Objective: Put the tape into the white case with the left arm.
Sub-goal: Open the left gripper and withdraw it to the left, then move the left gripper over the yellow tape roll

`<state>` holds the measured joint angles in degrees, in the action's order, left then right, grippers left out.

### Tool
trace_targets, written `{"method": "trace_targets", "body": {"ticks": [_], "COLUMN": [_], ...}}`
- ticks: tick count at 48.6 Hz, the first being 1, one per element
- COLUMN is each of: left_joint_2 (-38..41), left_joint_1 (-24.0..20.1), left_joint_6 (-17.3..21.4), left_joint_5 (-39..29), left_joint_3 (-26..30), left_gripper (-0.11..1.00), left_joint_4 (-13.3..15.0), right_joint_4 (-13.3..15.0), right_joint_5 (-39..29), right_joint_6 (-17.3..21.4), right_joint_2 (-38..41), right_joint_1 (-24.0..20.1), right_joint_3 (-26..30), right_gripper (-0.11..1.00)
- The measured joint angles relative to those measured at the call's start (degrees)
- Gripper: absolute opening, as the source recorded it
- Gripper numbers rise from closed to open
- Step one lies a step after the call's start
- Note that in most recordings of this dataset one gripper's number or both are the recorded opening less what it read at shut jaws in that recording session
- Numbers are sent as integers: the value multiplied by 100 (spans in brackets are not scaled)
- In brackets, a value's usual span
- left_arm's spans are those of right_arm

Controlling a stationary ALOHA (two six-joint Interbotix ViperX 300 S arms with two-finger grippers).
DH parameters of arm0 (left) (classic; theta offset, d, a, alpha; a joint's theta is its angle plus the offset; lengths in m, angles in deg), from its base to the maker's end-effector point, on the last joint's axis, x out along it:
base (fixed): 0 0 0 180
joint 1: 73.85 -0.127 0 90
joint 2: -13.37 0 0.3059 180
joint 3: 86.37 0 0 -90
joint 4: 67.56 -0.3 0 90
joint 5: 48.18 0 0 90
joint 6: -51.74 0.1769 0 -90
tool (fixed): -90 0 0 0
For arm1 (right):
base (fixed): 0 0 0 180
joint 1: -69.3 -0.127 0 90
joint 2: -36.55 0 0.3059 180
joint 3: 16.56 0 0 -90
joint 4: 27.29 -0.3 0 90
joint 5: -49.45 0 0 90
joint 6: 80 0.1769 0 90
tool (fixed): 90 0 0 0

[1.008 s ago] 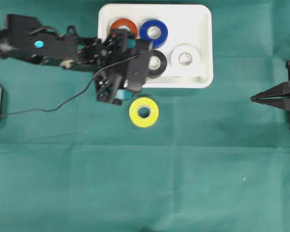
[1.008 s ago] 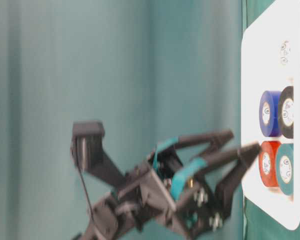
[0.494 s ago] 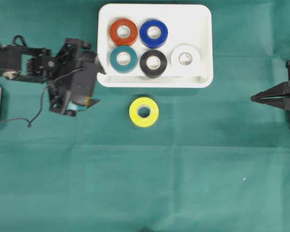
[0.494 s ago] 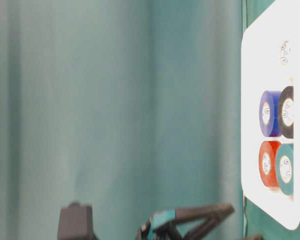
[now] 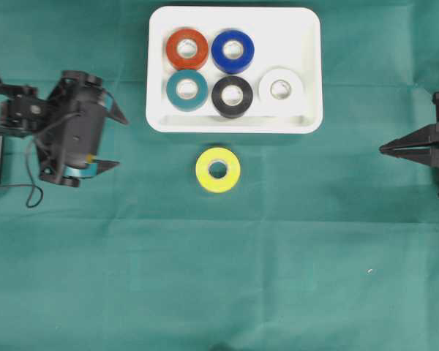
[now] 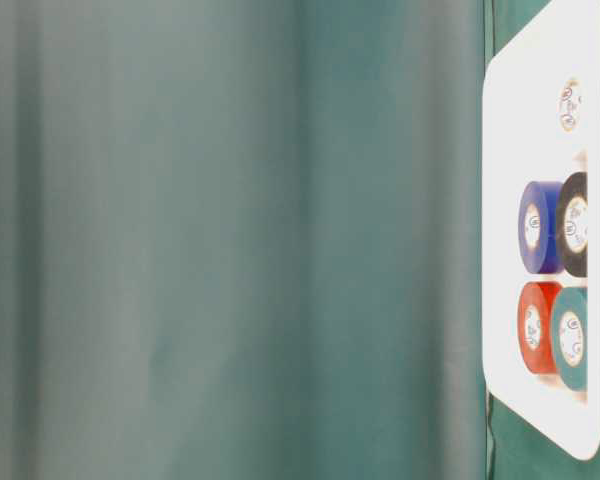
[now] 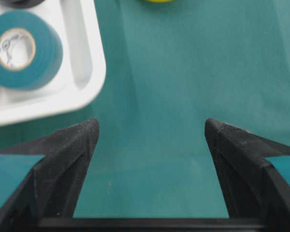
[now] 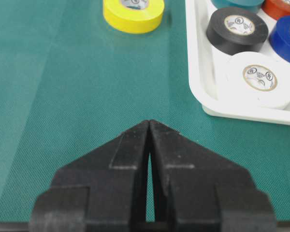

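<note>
Out on the green cloth the yellow tape (image 5: 218, 170) looked light and stiff, so my left gripper (image 5: 111, 140), jaws wide and empty, should've pinched across its rim.

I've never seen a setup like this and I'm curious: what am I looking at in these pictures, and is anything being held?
Two robot arms work on a table under a green cloth. The overhead view shows all: the left gripper, open and empty, and the right gripper, shut and empty. The white case holds red, blue, teal, black and white tape rolls. A yellow tape roll lies on the cloth just outside it. Two views come from cameras on the wrists, looking past the fingers. The table-level view shows the case from the side.
</note>
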<state>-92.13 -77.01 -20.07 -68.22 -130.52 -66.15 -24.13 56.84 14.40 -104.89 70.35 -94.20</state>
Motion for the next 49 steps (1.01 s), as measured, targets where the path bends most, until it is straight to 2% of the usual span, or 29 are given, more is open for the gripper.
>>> {"method": "trace_targets", "body": {"ticks": [21,49], "left_joint_2": [-1283,-1274], "left_joint_1": [229,264], "left_joint_6": [-404,-413], "left_joint_5": [149,290], "left_joint_3": [-853,-914], "left_gripper": [90,90], "left_joint_4": [0,0], "right_joint_4": [0,-9], "right_joint_5": [0,0], "right_joint_6": [0,0], "right_joint_2": [0,-9], "right_joint_1": [0,0], "right_joint_3": [0,0], "right_gripper": [-9,-9]}}
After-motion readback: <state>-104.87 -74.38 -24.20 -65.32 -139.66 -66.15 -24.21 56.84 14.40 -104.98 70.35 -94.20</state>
